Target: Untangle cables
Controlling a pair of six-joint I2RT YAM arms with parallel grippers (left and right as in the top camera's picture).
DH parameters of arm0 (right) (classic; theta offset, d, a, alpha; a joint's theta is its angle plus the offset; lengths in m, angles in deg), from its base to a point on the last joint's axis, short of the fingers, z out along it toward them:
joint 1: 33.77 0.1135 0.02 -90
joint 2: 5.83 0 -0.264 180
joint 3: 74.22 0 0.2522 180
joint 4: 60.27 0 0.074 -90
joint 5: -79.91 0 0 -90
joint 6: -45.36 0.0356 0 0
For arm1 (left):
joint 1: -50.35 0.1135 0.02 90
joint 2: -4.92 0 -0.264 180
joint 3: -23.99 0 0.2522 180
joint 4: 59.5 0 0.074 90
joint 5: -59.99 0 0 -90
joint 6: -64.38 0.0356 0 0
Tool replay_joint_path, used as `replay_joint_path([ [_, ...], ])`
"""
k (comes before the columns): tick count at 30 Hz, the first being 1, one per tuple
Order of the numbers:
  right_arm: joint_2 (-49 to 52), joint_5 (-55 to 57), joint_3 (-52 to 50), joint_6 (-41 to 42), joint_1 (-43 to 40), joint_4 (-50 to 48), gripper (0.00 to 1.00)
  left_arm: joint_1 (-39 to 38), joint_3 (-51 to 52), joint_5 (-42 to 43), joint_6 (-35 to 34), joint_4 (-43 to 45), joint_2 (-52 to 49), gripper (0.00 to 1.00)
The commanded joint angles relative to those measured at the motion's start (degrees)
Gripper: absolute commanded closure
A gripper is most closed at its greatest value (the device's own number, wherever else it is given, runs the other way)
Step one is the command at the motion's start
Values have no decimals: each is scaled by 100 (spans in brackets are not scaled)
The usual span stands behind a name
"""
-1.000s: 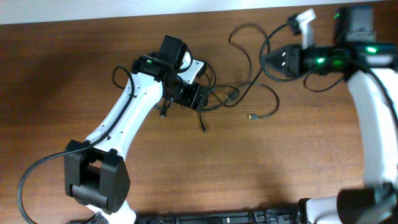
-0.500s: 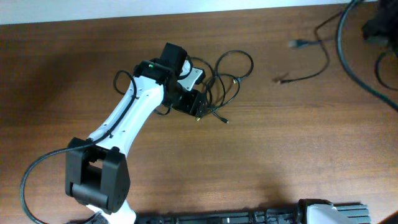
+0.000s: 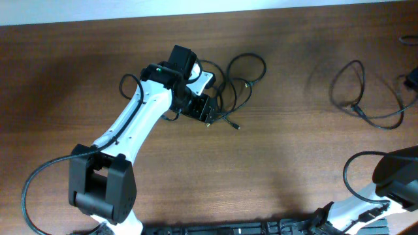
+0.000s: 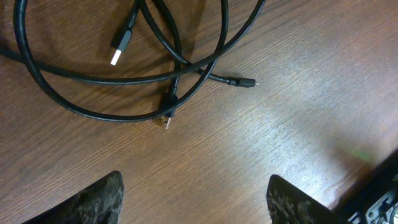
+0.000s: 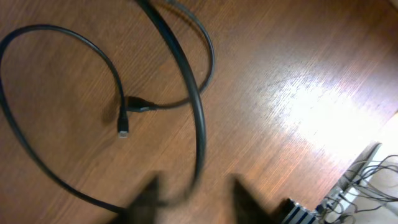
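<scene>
A tangle of thin black cables [image 3: 238, 73] lies just right of my left gripper [image 3: 204, 109]. In the left wrist view those cables [image 4: 155, 74] loop across the top, with plug ends [image 4: 120, 48] lying on the wood. My left gripper [image 4: 196, 202] is open over bare table, short of them. A separate cable [image 3: 358, 98] lies looped at the far right. In the right wrist view this cable [image 5: 198, 118] runs down between the blurred, parted fingers of my right gripper [image 5: 196, 202]. Its small plug [image 5: 123, 124] rests on the table.
The table's far edge [image 3: 209, 14] runs along the top. My right arm's dark body [image 3: 400, 175] sits at the bottom right corner, with a thick base wire [image 3: 349, 171] beside it. Rack hardware [image 5: 367, 186] shows at the lower right of the right wrist view.
My right arm has left the top right and pulled back toward the bottom right. One cable came away from the tangle and now lies at the right. The right jaws have parted.
</scene>
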Motion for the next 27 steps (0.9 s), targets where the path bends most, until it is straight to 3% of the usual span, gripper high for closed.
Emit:
replay_joint_path([
  [1, -9, -334, -35, 61, 0, 13, 4, 9, 48, -39, 111, 9, 17, 26],
  [5, -9, -553, -35, 61, 0, 28, 3, 9, 48, -39, 111, 11, 17, 26],
  [8, -9, -1864, -35, -590, 52, 13, 2, 11, 48, -669, -15, 9, 17, 28],
  [10, -9, -2577, -35, -1272, 398, 9, 1, 15, 48, -1803, -1071, -35, 20, 32],
  [12, -4, -2647, -35, -1530, 929, -13, 1, 105, 48, -2474, -1851, -142, 20, 23],
  [14, 57, -2629, -35, -1814, 1633, -28, 1, 389, 48, -2487, -1869, -146, 20, 11],
  [17, 420, -2627, -37, -1810, 2664, -44, 1, 977, 48, -2151, -1869, -299, 20, 3],
  [21, 1263, -2627, -37, -1722, 3775, -153, 1, 1174, 48, -2046, -1869, -385, 20, 0],
  [23, 1751, -2627, -37, -1397, 4181, -404, 11, 1174, 48, -2046, -1867, -385, 20, 0],
  [27, 2463, -2608, -37, -680, 4520, -828, 18, 1174, 48, -2048, -1867, -402, 20, 0],
])
